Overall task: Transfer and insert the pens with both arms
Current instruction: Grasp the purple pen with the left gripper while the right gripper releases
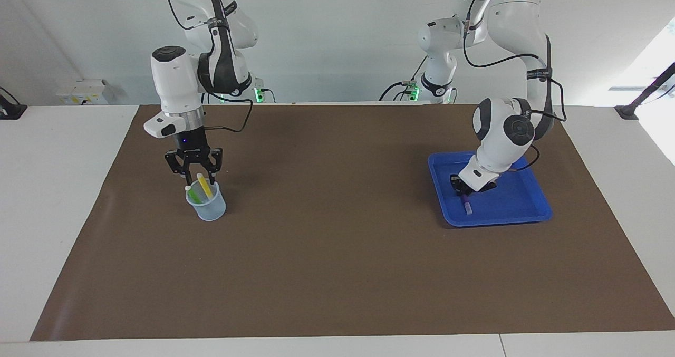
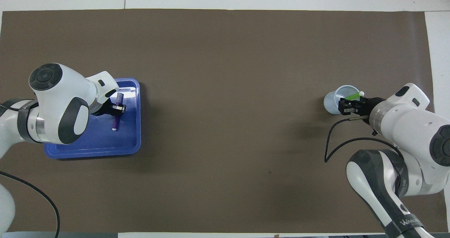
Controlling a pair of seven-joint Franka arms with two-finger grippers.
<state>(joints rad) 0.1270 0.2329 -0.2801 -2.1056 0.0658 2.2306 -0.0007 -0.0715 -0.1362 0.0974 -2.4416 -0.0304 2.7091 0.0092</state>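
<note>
Facing view first: a brown mat (image 1: pixel 337 251) covers most of a white table (image 1: pixel 58 199), with a plain pale wall at the robots' end, a white socket box (image 1: pixel 84 92) on the table edge at the right arm's end, and green status lights glowing at both arm bases. A translucent bluish cup (image 1: pixel 207 203) stands on the mat toward the right arm's end; the green pen (image 1: pixel 193 193) and the yellow pen (image 1: pixel 204 185) lean inside it, their pale caps poking above the rim. The right gripper (image 1: pixel 196 176) hangs directly over the cup with the yellow pen's top between its fingers; they look parted around it, not pressing. Toward the left arm's end a blue tray (image 1: pixel 522 209) rests on the mat, and the purple pen (image 1: pixel 466 204) lies on its floor, well apart from the cup. The left gripper (image 1: pixel 464 188) is down in the tray, clenched on the purple pen near its middle. From overhead, the left arm's white wrist and elbow cover the tray's nearer part, so only the pen (image 2: pixel 115 123) and the gripper tip (image 2: pixel 117 108) show, and the right arm's wrist hides part of the cup (image 2: pixel 336 99). Black cables trail from both wrists.
</note>
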